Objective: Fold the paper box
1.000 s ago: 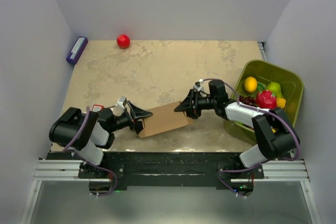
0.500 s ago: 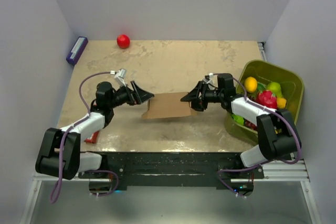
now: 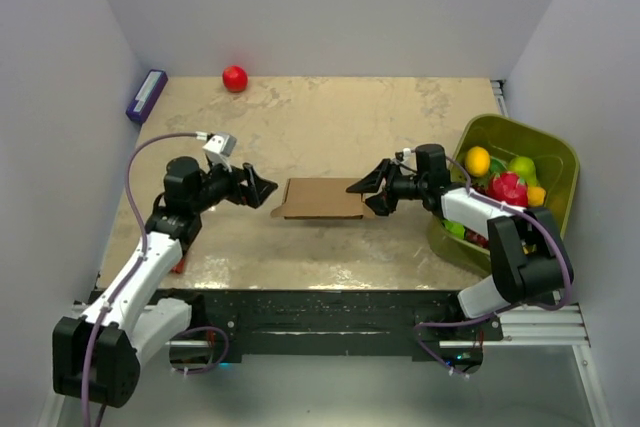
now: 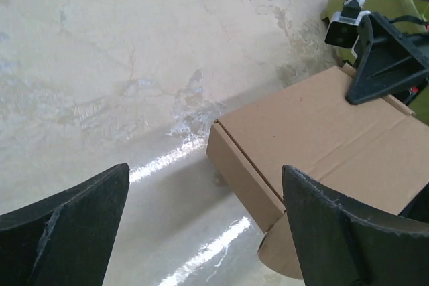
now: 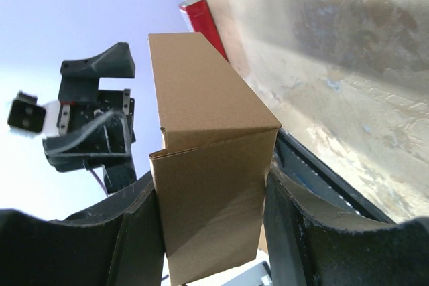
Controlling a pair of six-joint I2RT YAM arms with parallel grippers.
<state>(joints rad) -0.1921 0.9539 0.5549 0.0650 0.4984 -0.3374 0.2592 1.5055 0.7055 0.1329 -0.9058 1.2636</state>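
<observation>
The paper box (image 3: 322, 199) is a flat brown cardboard box held level above the table's middle front. My right gripper (image 3: 362, 197) is shut on its right end. In the right wrist view both fingers (image 5: 141, 226) press the broad top and bottom of the box (image 5: 208, 165). My left gripper (image 3: 262, 192) is open just left of the box and apart from it. In the left wrist view the box's left corner (image 4: 231, 145) lies ahead of the open left gripper (image 4: 204, 172), and a rounded flap (image 4: 281, 252) hangs below the box.
A green bin (image 3: 560, 152) of toy fruit stands at the right edge behind the right arm. A red ball (image 3: 234, 78) and a small purple box (image 3: 146, 95) lie at the back left. A red flat pack (image 3: 178, 265) peeks out beside the left arm.
The left arm has stretched out, and its gripper has gone back and left, off the box's left end. The box has turned from slanted to level in the right gripper.
</observation>
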